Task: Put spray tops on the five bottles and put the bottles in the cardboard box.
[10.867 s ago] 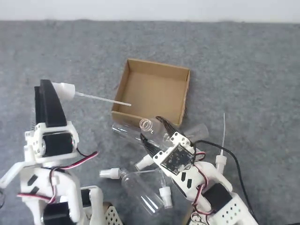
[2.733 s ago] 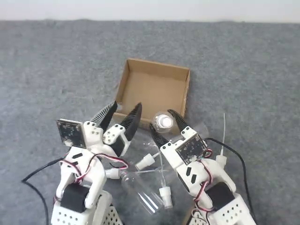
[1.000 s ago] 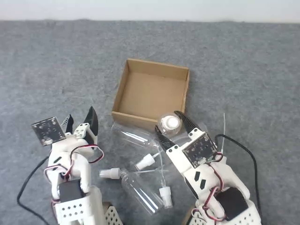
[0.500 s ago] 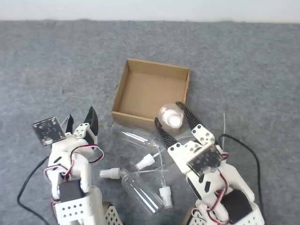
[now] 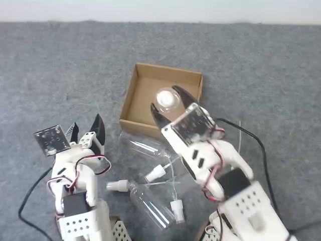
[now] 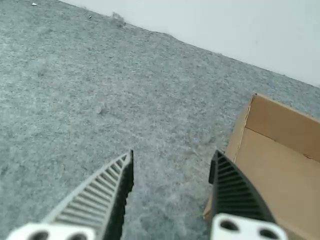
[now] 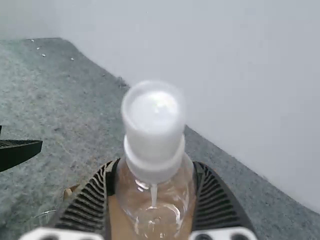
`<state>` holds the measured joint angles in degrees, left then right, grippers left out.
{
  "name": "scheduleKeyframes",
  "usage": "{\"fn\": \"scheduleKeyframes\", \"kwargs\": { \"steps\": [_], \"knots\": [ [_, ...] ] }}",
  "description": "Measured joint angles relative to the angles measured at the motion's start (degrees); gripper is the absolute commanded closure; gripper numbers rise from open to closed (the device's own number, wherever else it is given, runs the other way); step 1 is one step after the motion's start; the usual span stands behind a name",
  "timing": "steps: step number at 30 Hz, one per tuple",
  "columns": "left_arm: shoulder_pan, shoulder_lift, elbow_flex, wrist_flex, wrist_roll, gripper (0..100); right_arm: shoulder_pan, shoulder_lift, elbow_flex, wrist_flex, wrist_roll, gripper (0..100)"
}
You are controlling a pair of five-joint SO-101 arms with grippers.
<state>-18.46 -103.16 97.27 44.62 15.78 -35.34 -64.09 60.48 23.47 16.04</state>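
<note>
A: Right gripper (image 5: 167, 104), state?

B: Clenched on a bottle (image 5: 165, 99) with a white spray top (image 7: 152, 112) fitted. Wrist view: both ribbed fingers (image 7: 95, 195) press the clear body just below the top.

A: Bottle position?

B: Overhead, it sits inside the outline of the cardboard box (image 5: 131, 95), toward the wall nearest the arms. I cannot tell whether it touches the box floor.

A: Left gripper (image 5: 86, 124)?

B: Released and holding nothing, jaws spread, over bare carpet (image 5: 60, 65) well to the side of the box.

A: Other items?

B: Two clear bottles lie on the carpet between the arms: one (image 5: 140, 147) just outside the box, one (image 5: 153, 203) nearer the bases with a white top at its neck. Two loose tops (image 5: 155, 173) lie near them.
</note>
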Motion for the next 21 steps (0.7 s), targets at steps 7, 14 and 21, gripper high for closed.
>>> {"fn": "scheduleKeyframes", "kwargs": {
  "steps": [7, 14, 21],
  "knots": [
    [0.00, 0.00, 0.00, 1.14, 0.00, 76, -0.18, 14.42, -5.19, -5.36, 0.18, 99.2],
    [0.00, 0.00, 0.00, 1.14, 0.00, 76, -0.18, 26.20, -11.87, -8.97, 0.18, 99.2],
    [0.00, 0.00, 0.00, 2.37, -0.26, 76, -0.09, 39.47, -19.60, -13.63, -4.04, 99.2]
  ]
}}
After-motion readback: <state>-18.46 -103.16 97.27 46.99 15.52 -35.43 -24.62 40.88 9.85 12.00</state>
